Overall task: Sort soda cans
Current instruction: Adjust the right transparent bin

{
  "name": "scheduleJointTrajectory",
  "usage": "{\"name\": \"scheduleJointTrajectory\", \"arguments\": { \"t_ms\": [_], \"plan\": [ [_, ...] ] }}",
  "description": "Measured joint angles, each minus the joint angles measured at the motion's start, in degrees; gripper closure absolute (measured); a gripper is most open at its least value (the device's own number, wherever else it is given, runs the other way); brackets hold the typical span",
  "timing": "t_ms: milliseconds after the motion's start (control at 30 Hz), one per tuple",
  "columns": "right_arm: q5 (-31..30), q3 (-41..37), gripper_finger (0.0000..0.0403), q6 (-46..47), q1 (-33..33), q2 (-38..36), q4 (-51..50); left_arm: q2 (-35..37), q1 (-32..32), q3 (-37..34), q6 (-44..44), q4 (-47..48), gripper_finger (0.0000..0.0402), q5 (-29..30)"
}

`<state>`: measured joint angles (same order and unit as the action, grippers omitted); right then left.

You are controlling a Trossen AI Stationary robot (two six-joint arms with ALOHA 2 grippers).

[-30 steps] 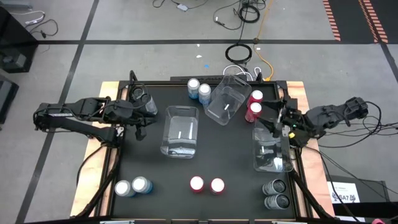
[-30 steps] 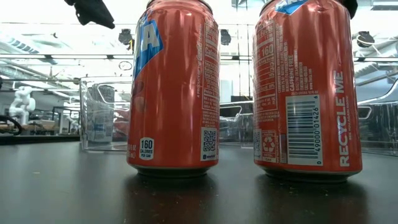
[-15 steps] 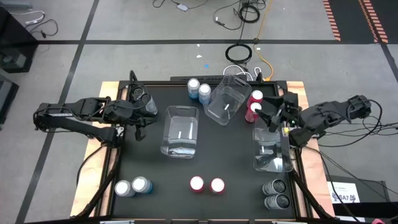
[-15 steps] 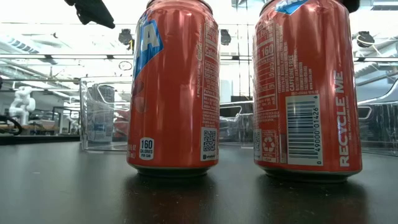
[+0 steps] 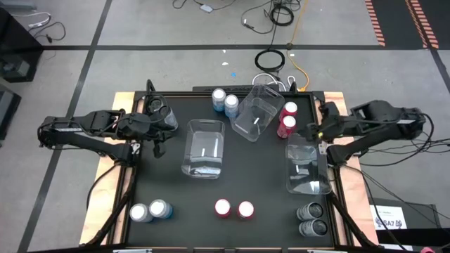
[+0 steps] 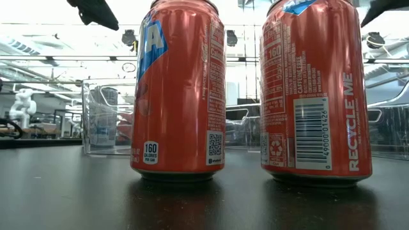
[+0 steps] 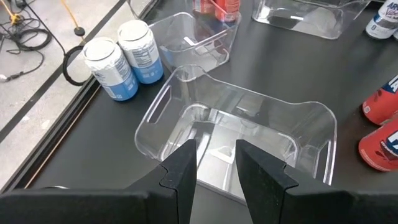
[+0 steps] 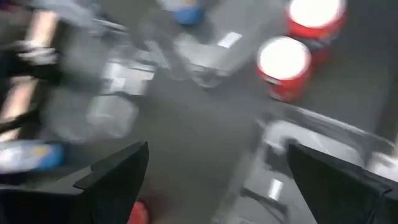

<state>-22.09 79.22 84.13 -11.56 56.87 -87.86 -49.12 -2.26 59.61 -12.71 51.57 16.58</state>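
Worktop point(image 5: 239, 190): black, seen from above with three clear bins point(image 5: 204, 147) on it.
Soda cans: two light blue point(image 5: 225, 100) at the far edge, two red point(image 5: 287, 118) beside the tilted bin, two red point(image 5: 233, 208) at the near edge, two light blue point(image 5: 149, 210) near left, two dark point(image 5: 311, 218) near right.
Left gripper point(image 5: 156, 135): at the left edge, fingers point(image 7: 180, 174) narrowly parted, holding nothing.
Right gripper point(image 5: 313, 129): just right of the far red cans, fingers point(image 8: 115, 174) spread wide, empty.

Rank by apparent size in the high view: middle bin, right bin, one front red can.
1. Middle bin and right bin: largest; they look about alike, so I won't rank them.
2. Front red can: clearly smallest.
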Motion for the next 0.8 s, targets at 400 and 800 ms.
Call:
{"name": "scheduleJointTrajectory", "arguments": {
  "t_ms": [400,800],
  "plan": [
    [12.52,-16.37,0.0027,11.22,-0.41,5.51,8.88,0.00,-0.02,0.00,-0.09,0.46,0.0278,0.00],
    [17.76,-34.66,0.0028,17.19,-0.93,7.04,30.82,0.00,-0.02,0.00,-0.26,0.59,0.0278,0.00]
  ]
}}
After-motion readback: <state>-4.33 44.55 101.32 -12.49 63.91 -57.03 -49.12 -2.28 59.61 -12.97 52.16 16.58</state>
